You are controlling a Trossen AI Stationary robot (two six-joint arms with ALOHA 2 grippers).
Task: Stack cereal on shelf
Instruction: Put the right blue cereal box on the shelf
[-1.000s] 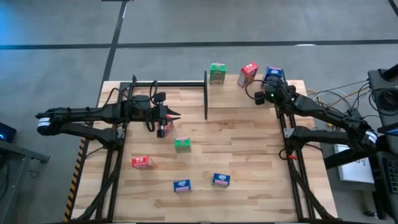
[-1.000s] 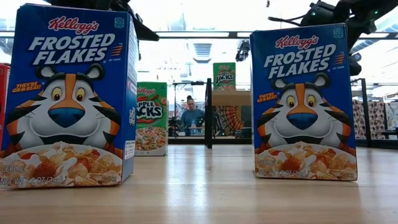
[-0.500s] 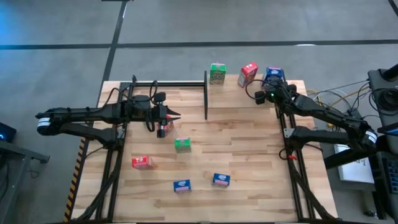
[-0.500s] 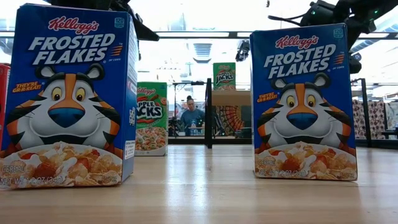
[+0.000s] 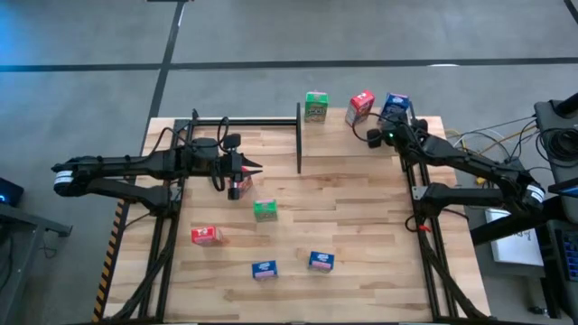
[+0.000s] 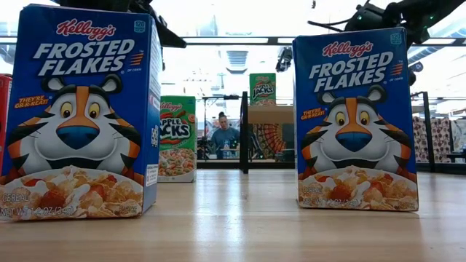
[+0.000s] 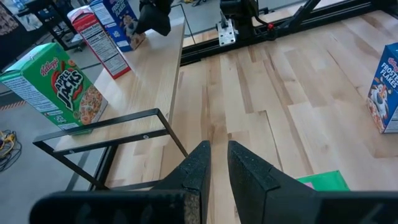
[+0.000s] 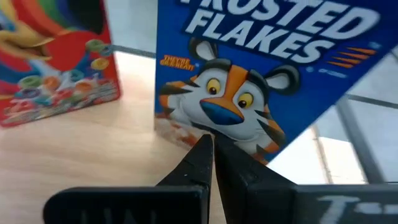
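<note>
we see the shelf point(image 5: 361, 137) as a pale wood panel on black posts, and three boxes stand along its far edge: a green apple jacks box point(image 5: 316, 106), a red box point(image 5: 359, 106) with a white nutrition panel on its side, and a blue frosted flakes box point(image 5: 396, 106) showing the tiger above a bowl of flakes. the right gripper point(image 5: 390, 126) is at that blue box, its fingers point(image 8: 208, 163) pressed together with nothing between them; the tips point at the lower part of the box's front face (whether they touch it we cannot tell), and the box looks tilted before them, with the red box off to one side of the fingers.

the left gripper point(image 5: 251, 168) hangs over the plank table point(image 5: 361, 235), well short of the shelf. its fingers point(image 7: 198, 167) stand a narrow gap apart and pinch nothing that we can see. just below the fingers in the high view a small red box point(image 5: 237, 188) lies on the table, and a little past it a green box point(image 5: 265, 210). farther from those fingers, toward the table's near edge, lie another red box point(image 5: 205, 236) and two blue boxes point(image 5: 264, 270) point(image 5: 321, 261), which stand upright and fill the low view with the tiger's face.
</note>
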